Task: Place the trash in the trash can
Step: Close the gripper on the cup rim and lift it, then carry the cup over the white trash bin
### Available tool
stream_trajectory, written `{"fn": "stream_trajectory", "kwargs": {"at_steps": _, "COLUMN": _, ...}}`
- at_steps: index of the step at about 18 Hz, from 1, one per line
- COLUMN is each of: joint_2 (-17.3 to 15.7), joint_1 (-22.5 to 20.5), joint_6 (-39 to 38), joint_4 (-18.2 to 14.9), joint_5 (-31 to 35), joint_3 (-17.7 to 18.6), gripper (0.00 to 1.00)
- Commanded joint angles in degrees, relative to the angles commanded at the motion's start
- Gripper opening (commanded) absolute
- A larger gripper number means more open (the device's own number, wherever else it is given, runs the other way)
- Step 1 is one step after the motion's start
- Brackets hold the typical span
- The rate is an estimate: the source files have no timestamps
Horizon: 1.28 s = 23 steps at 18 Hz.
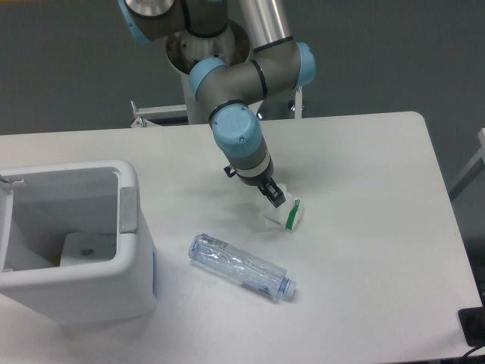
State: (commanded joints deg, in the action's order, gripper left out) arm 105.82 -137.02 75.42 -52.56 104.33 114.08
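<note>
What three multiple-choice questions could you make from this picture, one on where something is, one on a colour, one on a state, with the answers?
1. Where does the bottle lie?
A. Inside the bin
B. On the table, right of the bin
C. Under the gripper

2. What colour is the wrapper's edge?
A. Green
B. Red
C. Yellow

3. How does the wrapper stand with the task?
A. Already in the bin
B. On the table, with the gripper above it
C. Held over the bin

Answers:
1 B: the bottle lies flat on the table, between the bin and the table's near right part.
2 A: the wrapper is white with a green strip on its right side.
3 B: the wrapper rests on the table, and the gripper is still above its upper left; it has not yet closed on it.
</note>
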Motion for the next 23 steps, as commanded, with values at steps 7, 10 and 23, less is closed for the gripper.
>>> {"fn": "stream_trajectory", "kwargs": {"at_steps": 7, "joint_2": -0.44, "joint_1": 0.18, "joint_6": -1.33, "joint_4": -0.26, "joint_5": -0.17, "joint_3": -0.17, "gripper": 0.0}}
{"fn": "stream_trajectory", "kwargs": {"at_steps": 10, "joint_2": -2.37, "joint_1": 0.18, "joint_6": -1.06, "joint_4": -1.49, "joint_5": -0.7, "joint_3": -1.22, "gripper": 0.0}}
{"fn": "stream_trajectory", "kwargs": {"at_steps": 23, "joint_2": -10.1, "joint_1": -7.47, "joint_6": -24.31, "joint_4": -26.54, "joint_5": -36.8, "joint_3": -28.11, "gripper": 0.0}}
